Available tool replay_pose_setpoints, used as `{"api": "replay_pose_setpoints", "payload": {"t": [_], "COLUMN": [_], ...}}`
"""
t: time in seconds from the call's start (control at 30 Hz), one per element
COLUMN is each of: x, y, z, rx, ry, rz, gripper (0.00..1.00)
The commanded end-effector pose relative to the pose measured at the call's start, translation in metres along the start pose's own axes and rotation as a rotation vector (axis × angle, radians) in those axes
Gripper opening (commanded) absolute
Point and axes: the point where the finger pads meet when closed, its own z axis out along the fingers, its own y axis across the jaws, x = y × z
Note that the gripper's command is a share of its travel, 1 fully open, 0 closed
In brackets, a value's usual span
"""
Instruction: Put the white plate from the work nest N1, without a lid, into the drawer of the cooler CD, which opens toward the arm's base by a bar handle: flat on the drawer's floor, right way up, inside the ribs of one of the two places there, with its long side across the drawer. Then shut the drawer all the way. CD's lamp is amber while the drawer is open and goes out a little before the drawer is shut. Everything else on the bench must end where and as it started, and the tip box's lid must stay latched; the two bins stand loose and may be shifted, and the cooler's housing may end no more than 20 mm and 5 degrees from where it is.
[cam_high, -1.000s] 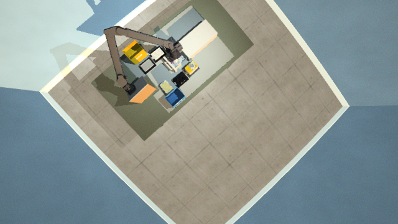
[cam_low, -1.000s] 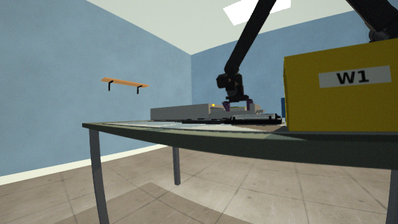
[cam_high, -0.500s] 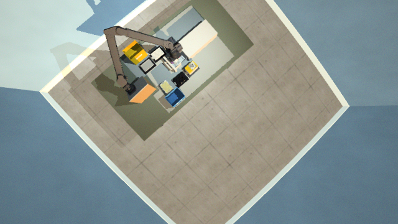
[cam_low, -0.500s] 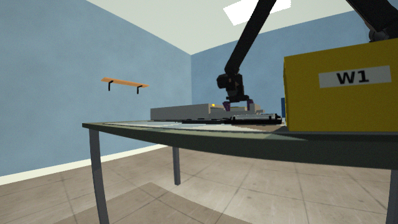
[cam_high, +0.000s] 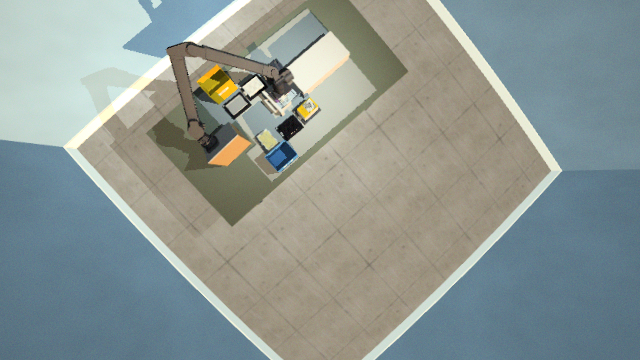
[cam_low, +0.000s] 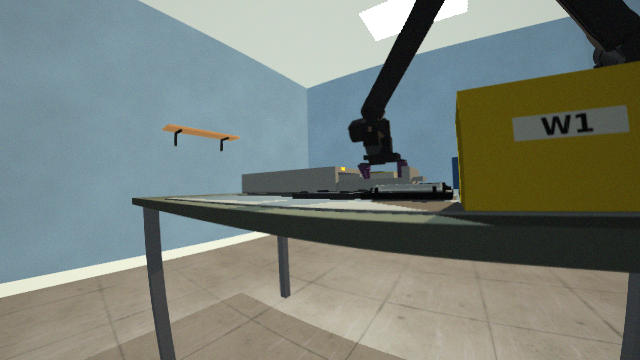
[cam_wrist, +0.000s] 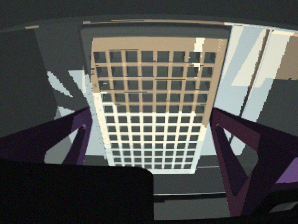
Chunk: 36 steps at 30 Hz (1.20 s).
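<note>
wrist view: the gripper (cam_wrist: 156, 137) stands fully open, its purple fingers spread at 3 and 9 o'clock of the white plate (cam_wrist: 154, 106), which lies below and between them, apparently released in the drawer of the cooler cd (cam_low: 295, 179). the amber lamp (cam_low: 343, 169) is lit, so the drawer is open. judged step: placing done; next, lift away, then push the bar handle shut.

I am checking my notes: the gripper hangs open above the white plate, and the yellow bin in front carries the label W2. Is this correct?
Not quite: the yellow bin reads W1, not W2, plain in the exterior view. The rest holds: the gripper is open, with the white plate below between its fingers.
</note>
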Motion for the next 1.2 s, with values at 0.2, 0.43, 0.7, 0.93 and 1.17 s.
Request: {"api": "replay_pose_setpoints", "payload": {"t": [0.2,0.43,0.7,0.93,1.17], "x": [0.003,0.003,0.003,0.003,0.002], "y": [0.001,0.001,0.001,0.0,-0.007], "z": [0.0,0.0,0.0,-0.01,-0.035], "rx": [0.004,0.004,0.004,0.01,0.038], "ry": [-0.002,-0.002,-0.002,-0.002,0.001], "rz": [0.006,0.006,0.006,0.008,-0.001], "gripper": [1.0,1.0,1.0,1.0,1.0]}}
